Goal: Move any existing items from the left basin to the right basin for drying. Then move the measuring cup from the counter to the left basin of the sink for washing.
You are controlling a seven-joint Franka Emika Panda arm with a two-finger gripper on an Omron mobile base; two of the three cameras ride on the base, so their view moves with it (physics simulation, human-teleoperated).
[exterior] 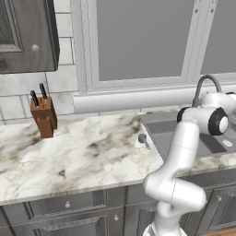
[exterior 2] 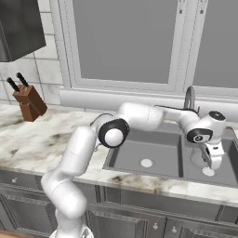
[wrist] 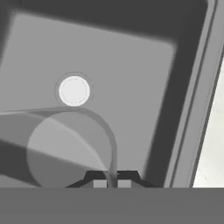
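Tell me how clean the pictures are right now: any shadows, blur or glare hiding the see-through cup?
Hand view: sharp; the see-through cup reads faintly against the right basin floor, dark shadow along the basin's walls, and the gripper pinches its rim. Right base view: even light, no glare, cup barely visible. Left base view: measuring cup crisp on the counter.

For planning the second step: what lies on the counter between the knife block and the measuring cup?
Only bare counter between knife block and measuring cup, in the left base view.
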